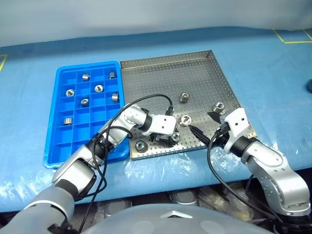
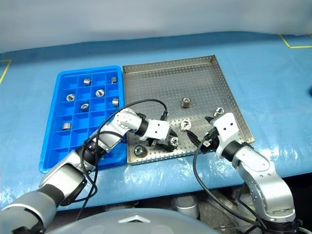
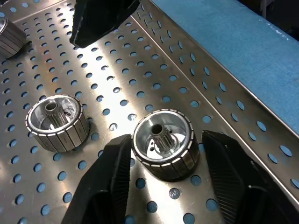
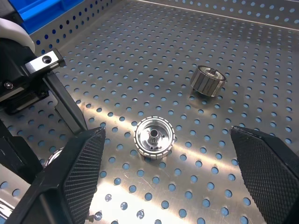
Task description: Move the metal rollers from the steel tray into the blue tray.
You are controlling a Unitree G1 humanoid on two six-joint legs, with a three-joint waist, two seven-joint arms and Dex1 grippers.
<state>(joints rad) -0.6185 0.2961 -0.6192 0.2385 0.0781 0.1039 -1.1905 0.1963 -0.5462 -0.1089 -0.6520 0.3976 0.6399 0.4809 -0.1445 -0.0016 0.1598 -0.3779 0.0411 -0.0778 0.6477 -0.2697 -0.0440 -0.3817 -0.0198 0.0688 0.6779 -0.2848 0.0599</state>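
Left gripper (image 3: 161, 186) low over the near edge of the steel tray (image 1: 195, 68), fingers (image 3: 110, 179) set on both sides of one metal roller (image 3: 162, 142), one touching it and the other just beside. Right gripper (image 4: 163, 177) with fingers wide apart and holding nothing, above another roller (image 4: 154, 137) lying flat. Further loose rollers (image 1: 185, 97) on the perforated floor; seven already in compartments of the blue tray (image 1: 56, 146).

I see bright, even overhead light with soft, short shadows. Glare streaks the steel tray (image 4: 196, 28) floor in both wrist views, and a roller (image 3: 162, 142) rim gleams. Head views are sharp; the wrist views' far edges soften slightly.
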